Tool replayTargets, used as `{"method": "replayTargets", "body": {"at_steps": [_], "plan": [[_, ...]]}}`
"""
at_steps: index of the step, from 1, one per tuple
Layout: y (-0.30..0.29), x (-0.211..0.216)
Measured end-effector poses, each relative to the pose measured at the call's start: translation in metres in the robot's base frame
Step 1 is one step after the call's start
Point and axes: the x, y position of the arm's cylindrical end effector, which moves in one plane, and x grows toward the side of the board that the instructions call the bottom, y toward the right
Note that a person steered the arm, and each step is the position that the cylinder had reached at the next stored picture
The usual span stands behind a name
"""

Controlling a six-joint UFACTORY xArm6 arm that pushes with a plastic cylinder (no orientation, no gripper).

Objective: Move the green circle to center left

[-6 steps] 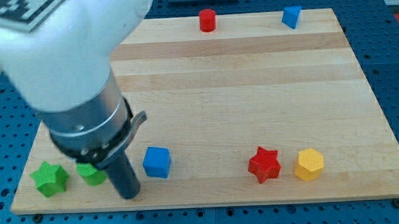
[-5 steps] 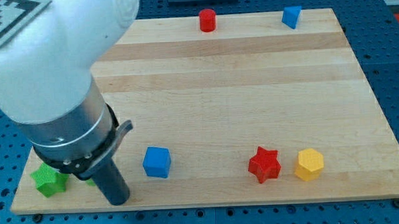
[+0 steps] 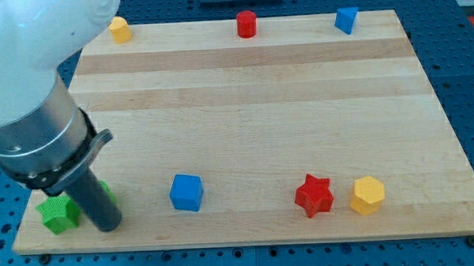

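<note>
The green circle [image 3: 106, 190] is almost wholly hidden behind my rod near the board's bottom left; only a green sliver shows at the rod's right side. My tip [image 3: 107, 227] rests on the board just below that sliver. A green star [image 3: 58, 213] lies just left of the rod, near the bottom left corner.
A blue cube [image 3: 185, 192] sits right of my tip. A red star [image 3: 313, 195] and a yellow hexagon [image 3: 367, 195] lie at the bottom right. A yellow block [image 3: 119, 29], a red cylinder [image 3: 246, 24] and a blue block [image 3: 345, 19] line the top edge.
The arm and my tip have moved left along the bottom edge. The green circle is now mostly covered by the rod. The yellow block at the top left has come into sight.
</note>
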Motion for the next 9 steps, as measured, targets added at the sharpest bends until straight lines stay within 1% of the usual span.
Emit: {"method": "replayTargets", "body": {"at_steps": [1, 3, 5, 8, 9], "plan": [[-0.007, 0.004], [-0.007, -0.004], [-0.011, -0.031], [-0.037, -0.063], [-0.037, -0.078]]}}
